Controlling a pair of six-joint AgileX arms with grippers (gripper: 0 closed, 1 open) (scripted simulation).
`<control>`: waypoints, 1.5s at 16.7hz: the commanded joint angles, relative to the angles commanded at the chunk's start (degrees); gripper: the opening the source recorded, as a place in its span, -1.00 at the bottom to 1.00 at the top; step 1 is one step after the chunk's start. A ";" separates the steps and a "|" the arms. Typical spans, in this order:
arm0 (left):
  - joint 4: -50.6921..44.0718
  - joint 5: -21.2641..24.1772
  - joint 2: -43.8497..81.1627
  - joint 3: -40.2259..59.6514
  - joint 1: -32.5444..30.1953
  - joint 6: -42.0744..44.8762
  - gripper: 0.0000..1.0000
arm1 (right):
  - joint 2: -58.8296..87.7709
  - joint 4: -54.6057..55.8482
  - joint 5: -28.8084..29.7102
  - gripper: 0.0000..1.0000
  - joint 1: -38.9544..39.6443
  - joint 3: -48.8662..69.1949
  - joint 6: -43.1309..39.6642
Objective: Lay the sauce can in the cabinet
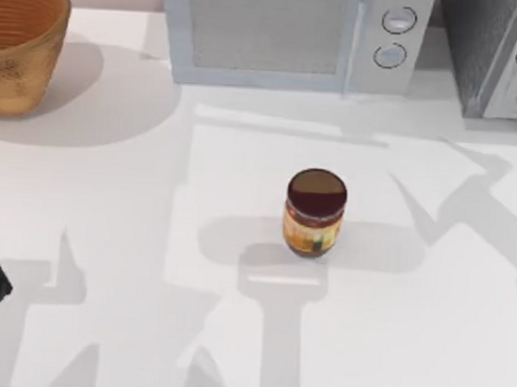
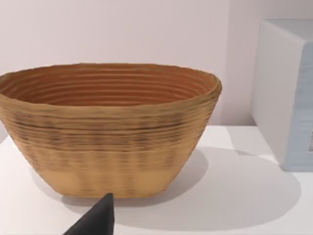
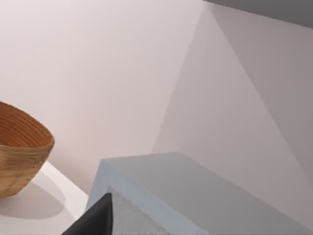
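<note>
Woven basket [image 1: 19, 42], microwave [image 1: 288, 35], white table [image 1: 109, 238]

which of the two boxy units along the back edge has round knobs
The microwave, pale grey, has two round knobs on its right side. The cabinet in the right corner is dark grey speckled, with none visible.

sauce can [image 1: 315, 213] mid-table [image 1: 109, 238]; microwave [image 1: 293, 35] behind it; basket [image 1: 19, 42] back left; cabinet [image 1: 496, 54] back right
</note>
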 joint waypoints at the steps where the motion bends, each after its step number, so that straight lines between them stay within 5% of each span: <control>1: 0.00 0.00 0.00 0.00 0.00 0.00 1.00 | 3.36 1.30 -1.80 1.00 0.06 1.43 -0.08; 16: 0.00 0.00 0.00 0.00 0.00 0.00 1.00 | 60.57 16.97 -32.89 1.00 4.30 18.86 -10.80; 25: 0.00 0.00 0.00 0.00 0.00 0.00 1.00 | 78.63 19.45 -38.94 1.00 6.15 21.35 -14.02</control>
